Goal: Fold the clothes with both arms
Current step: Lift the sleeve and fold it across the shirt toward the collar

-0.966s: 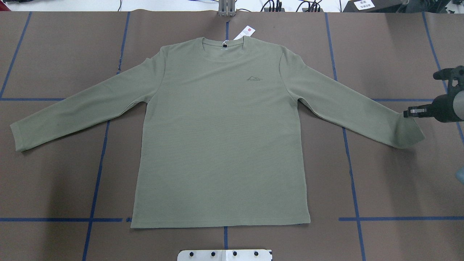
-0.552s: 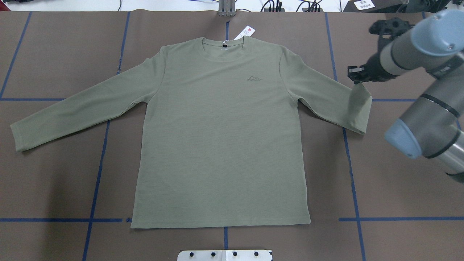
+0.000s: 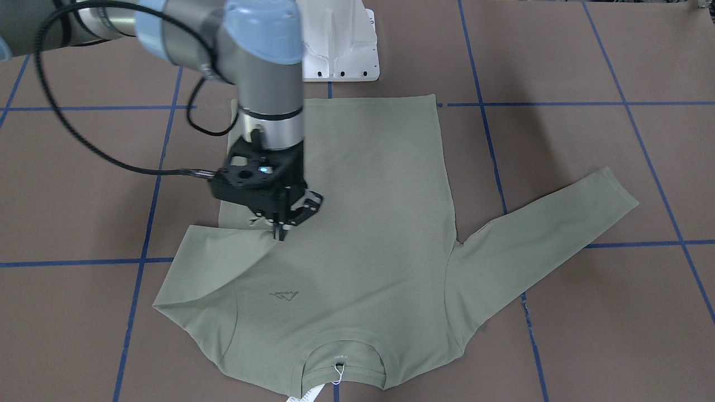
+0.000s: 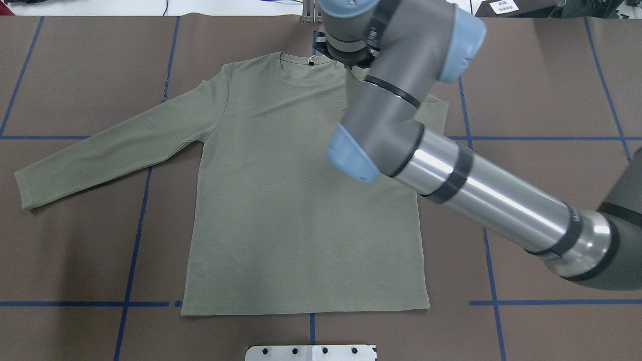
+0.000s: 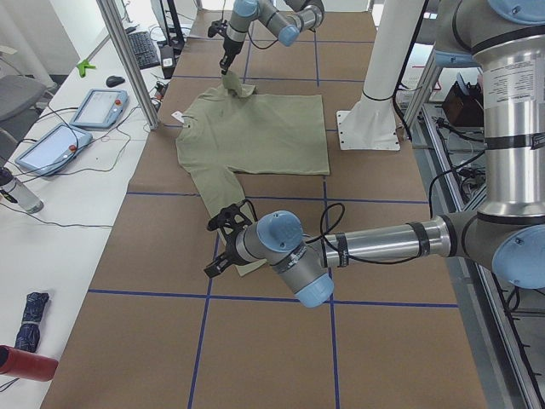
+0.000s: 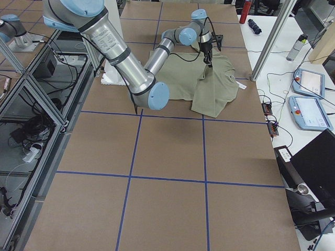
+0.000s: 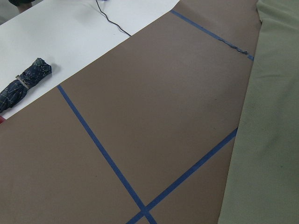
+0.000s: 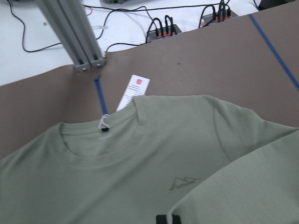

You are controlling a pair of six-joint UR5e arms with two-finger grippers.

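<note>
Olive-green long-sleeved knit shirt (image 4: 301, 210) flat, front up, mid brown paper-covered desk (image 4: 541, 75). Right hand (image 3: 281, 228) clamps one sleeve end, held over the chest. Left hand (image 5: 213, 266) beside the other cuff; grip open.

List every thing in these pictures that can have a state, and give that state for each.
shirt: front up, body flat on the table.
right sleeve: folded across the chest, cuff pinched and lifted.
left sleeve: stretched out flat, unfolded.
hang tag: lying flat on the table, on its string.
right gripper: shut on the right sleeve.
left gripper: raised by the left sleeve's cuff; open.
</note>
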